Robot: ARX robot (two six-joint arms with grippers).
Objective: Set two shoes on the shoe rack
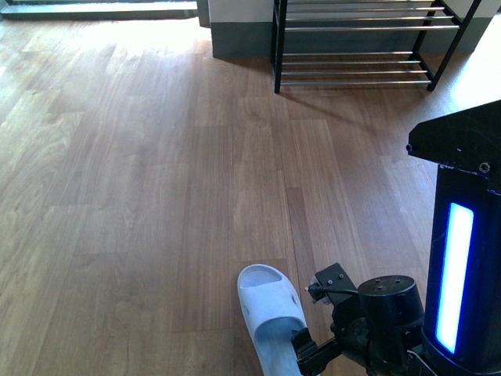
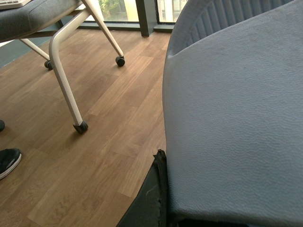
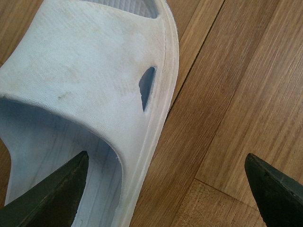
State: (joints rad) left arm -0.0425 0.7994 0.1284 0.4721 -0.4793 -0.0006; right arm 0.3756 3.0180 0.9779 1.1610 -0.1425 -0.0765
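Pickup step: the right gripper [image 3: 166, 158] hangs spread wide, holding nothing, astride the side wall of the slide [image 1: 270, 317]. It lies on the floor at 6 o'clock, well apart from the rack [image 1: 279, 47] at 1 o'clock. The next move probably calls for lowering and pinching that wall.

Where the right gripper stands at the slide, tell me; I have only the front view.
Observer: Right gripper is open, straddling the slide's side wall: one fingertip over the footbed, the other over floor.
Operator: Report the left arm.
Observer: Its wrist view shows the closed gripper and a grey seat close up.
Operator: Name anything else there.
Observer: A white-legged chair on casters and a black shoe.
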